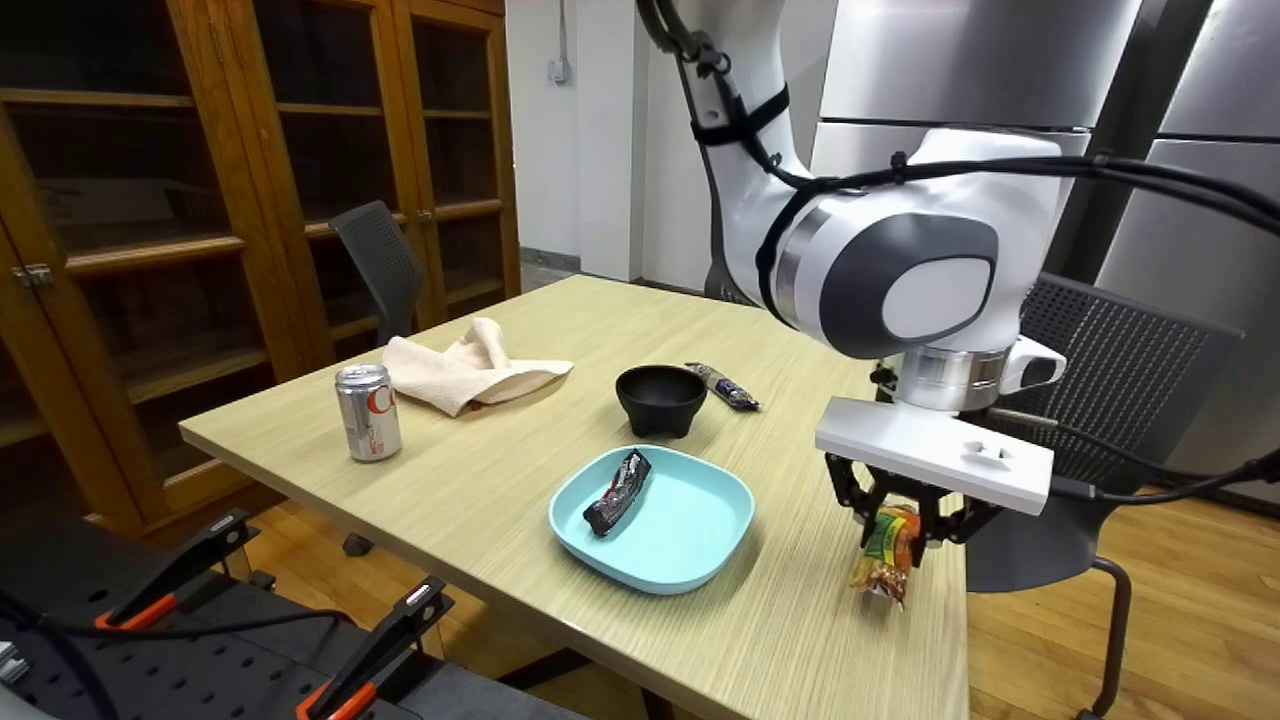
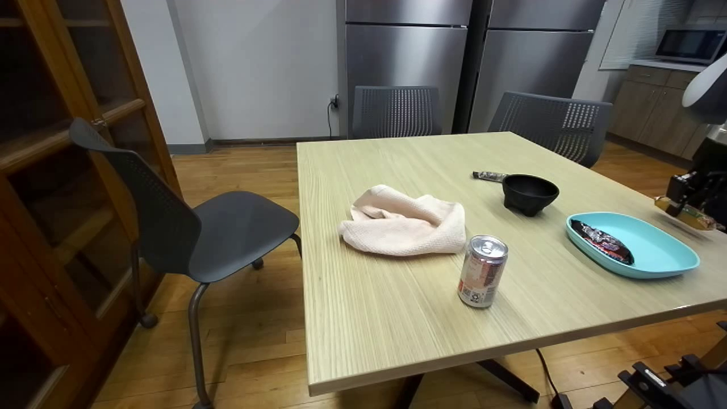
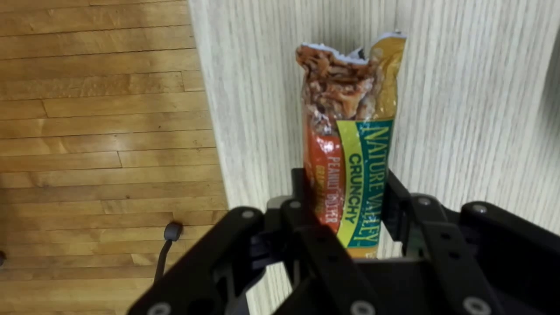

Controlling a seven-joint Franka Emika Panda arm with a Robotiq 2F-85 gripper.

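Observation:
My gripper [image 3: 344,192] is shut on an orange, yellow and green granola bar [image 3: 350,140], a finger pressed to each long side. The bar's near end is hidden behind the gripper in the wrist view. Low over the table near its edge, the held bar [image 1: 882,580] hangs tilted in an exterior view; whether it touches the table I cannot tell. Beside it sits a light blue plate [image 1: 690,520] with a dark wrapped bar [image 1: 618,492] lying in it. At the right border of an exterior view the granola bar [image 2: 694,216] shows beneath part of the gripper.
Behind the plate stand a black bowl [image 1: 660,392] and another wrapped bar [image 1: 728,387]. A silver can [image 2: 483,272] and a crumpled pale cloth [image 2: 406,227] are farther along the table [image 2: 386,324]. Chairs [image 2: 244,233] surround it, one close behind the gripper.

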